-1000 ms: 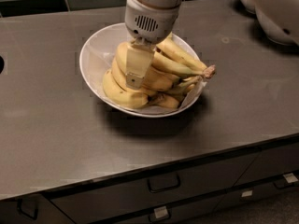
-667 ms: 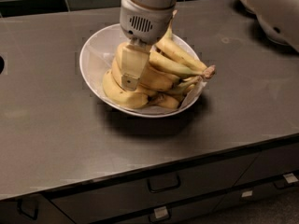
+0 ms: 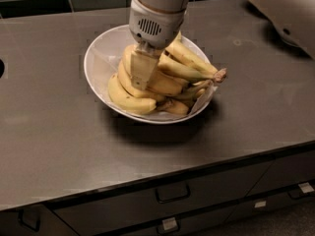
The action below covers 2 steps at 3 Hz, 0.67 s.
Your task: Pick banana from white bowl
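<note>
The white bowl sits on the grey counter, left of centre, and is full of bananas. A plump pale yellow loose banana lies curved in the middle of the pile. Slimmer bananas joined at a brown stem lie on the right side of the bowl. Another curved banana lies along the bowl's front left wall. My gripper reaches straight down into the bowl and sits against the left part of the plump banana, hiding some of it.
The grey counter runs across the view, with drawers and handles below its front edge. A dark cutout shows at the left edge. A large pale rounded robot part hangs over the back right.
My gripper has shifted a little to the left over the bowl. The bananas and the bowl have not visibly moved.
</note>
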### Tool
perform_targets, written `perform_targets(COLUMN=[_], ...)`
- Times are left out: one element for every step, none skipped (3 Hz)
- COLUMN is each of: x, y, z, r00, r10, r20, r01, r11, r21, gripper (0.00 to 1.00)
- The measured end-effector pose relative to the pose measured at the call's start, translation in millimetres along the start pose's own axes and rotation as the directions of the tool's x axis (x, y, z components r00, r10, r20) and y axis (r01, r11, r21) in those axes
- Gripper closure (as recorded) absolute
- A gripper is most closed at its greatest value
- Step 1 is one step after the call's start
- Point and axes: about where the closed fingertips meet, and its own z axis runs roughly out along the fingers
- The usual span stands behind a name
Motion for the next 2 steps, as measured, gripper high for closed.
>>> perform_targets(x=[0.1,0.1], y=[-1.2,-1.2], z=[-1.2,-1.2], r00=[1.000,1.000], r10=[0.008,0.008], r20=[0.002,0.002], r01=[-0.008,-0.008], r11=[1.0000,1.0000], r21=[-0.002,-0.002], gripper=[0.76,0.98])
